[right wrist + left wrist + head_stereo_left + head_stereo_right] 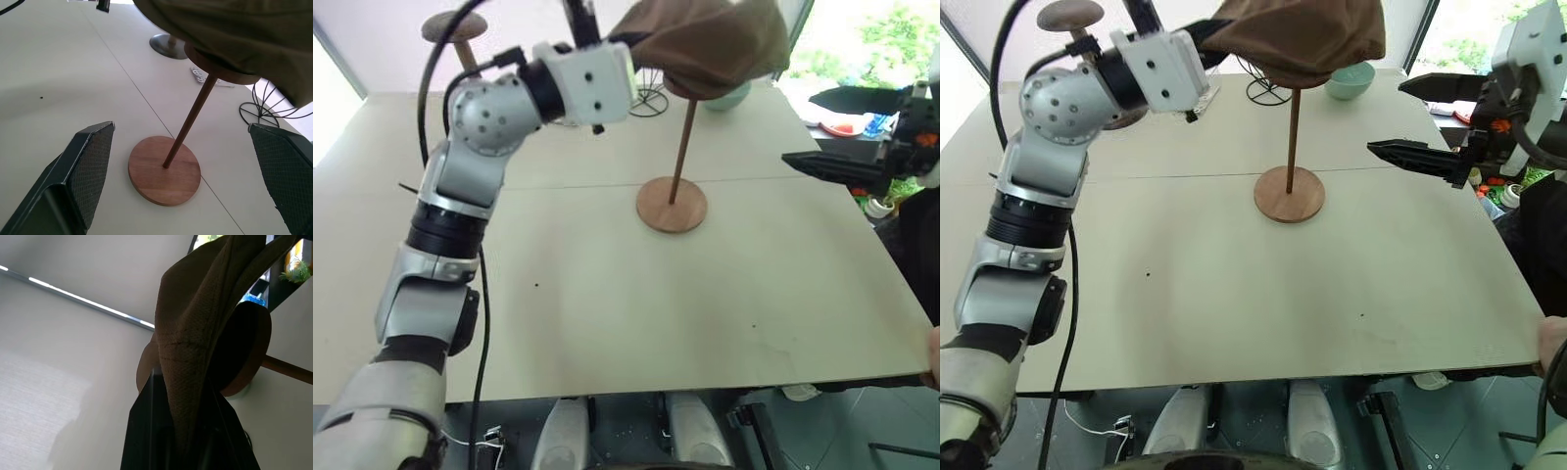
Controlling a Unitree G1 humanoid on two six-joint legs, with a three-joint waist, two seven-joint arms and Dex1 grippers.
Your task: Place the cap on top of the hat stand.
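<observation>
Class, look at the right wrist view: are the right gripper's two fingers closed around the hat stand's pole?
No. The right gripper is wide open, its fingers well apart on either side of the hat stand.

A pale beige table [1234, 294] fills most of the frame, with a thin seam running across it in the upper half. At the upper left stands a shorter dark wooden stand [1070, 15] with a round top. A black wire frame [1268, 93] sits at the upper centre, and just to its right is a pale green bowl [1349, 81]. Red, blue and green items [850, 125] lie off the table at the far right edge.
</observation>
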